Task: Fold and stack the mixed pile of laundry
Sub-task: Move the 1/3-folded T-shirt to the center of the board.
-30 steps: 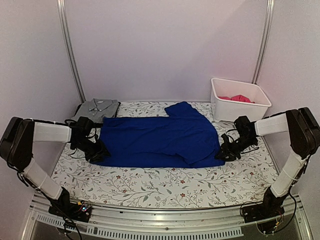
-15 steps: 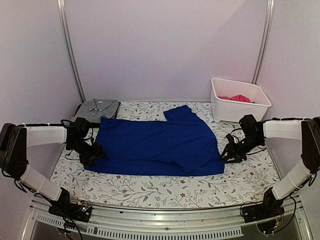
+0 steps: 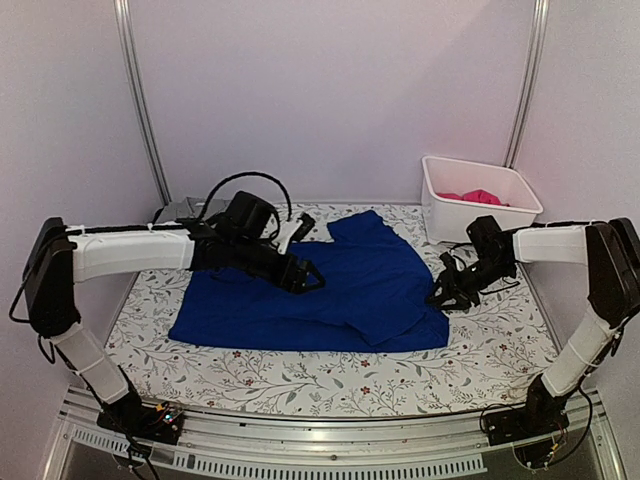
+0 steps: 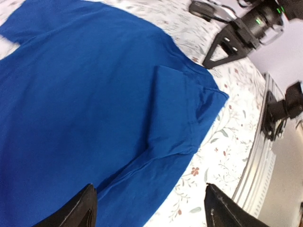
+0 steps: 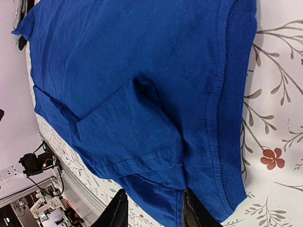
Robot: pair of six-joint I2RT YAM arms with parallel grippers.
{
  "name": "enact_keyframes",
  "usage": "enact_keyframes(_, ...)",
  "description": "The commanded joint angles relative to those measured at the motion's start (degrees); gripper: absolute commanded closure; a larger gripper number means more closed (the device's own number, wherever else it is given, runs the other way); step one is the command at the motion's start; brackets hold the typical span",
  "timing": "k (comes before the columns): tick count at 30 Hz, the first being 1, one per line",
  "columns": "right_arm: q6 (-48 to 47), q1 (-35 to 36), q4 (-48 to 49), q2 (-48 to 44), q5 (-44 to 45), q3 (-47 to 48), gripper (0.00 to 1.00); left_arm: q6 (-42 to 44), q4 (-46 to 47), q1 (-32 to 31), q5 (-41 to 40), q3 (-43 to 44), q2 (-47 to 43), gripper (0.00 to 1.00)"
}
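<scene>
A floral-covered surface (image 3: 330, 375) carried a large royal-blue garment (image 3: 340, 295), spread nearly flat across its middle, with one sleeve reaching toward the far edge. A white bin (image 3: 470, 225) stood at the far right corner, a pink garment (image 3: 478, 196) bunched inside it. The left pincer (image 3: 308, 277) hovered over the centre of the blue cloth, fingers wide apart, holding nothing. The right pincer (image 3: 445, 298) sat at the garment's right hem, fingers a little apart; we saw no cloth pinched between them. We judged the spreading unfinished and the first fold not yet begun. Next, a pincer would need to close on the doubled-over near right part and open it out.
</scene>
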Motion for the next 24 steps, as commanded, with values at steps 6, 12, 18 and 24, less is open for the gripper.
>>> enact_keyframes(6, 0.37, 1.07, 0.2, 5.58, 1.28, 4.04, 0.61, 25.4, 6.18, -15.64, -1.58, 10.12, 15.52, 0.29)
enact_keyframes(12, 0.27, 1.85, 0.04, 7.67, 2.69, 4.19, 0.6, 33.13, 4.99, -18.79, -4.52, 12.86, 20.67, 0.29)
enact_keyframes(18, 0.24, 3.3, 0.71, 8.92, 2.84, 4.11, 0.6, 37.65, 2.87, -20.2, -7.42, 16.44, 25.1, 0.28)
enact_keyframes(24, -0.05, 3.57, 0.54, 10.28, 3.85, 4.53, 0.62, 39.92, 3.08, -21.38, -13.62, 18.11, 28.5, 0.29)
